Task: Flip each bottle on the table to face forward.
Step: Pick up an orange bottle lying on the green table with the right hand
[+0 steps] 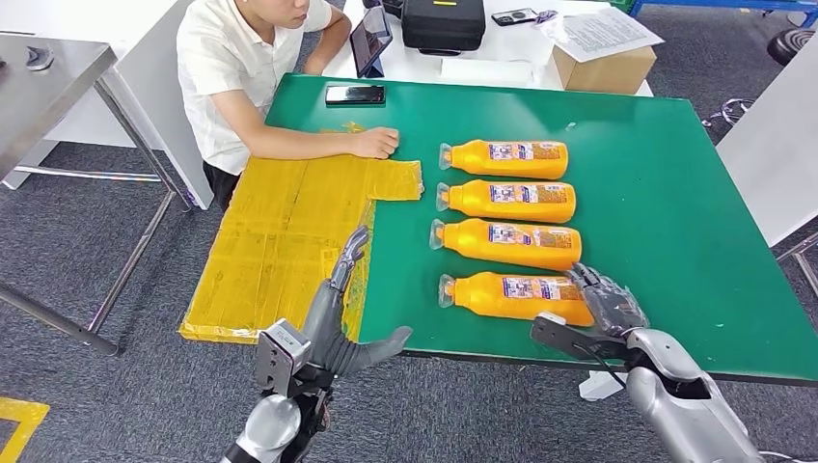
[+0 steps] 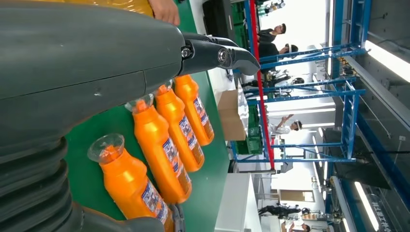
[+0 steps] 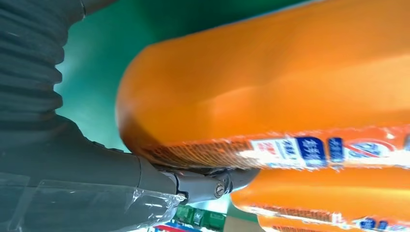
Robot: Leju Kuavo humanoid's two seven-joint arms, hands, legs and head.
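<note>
Bright, even overhead light in the head view, sharp throughout, with faint soft shadows under the four glossy orange plastic bottles (image 1: 511, 227) on the green-topped table (image 1: 675, 193). Blown-out background windows from the left wrist. Soft, blurred close-up from the right wrist.

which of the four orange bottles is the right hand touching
The nearest orange bottle, closest to the table's front edge. The right hand rests against its base end; the other three bottles lie farther back, untouched.

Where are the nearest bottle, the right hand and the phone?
nearest bottle (image 1: 516, 296), head view, on its orange body by the label.
right hand (image 1: 608, 301), head view, on the middle of the hand at the bottle's base.
phone (image 1: 355, 95), head view, on its dark screen.
</note>
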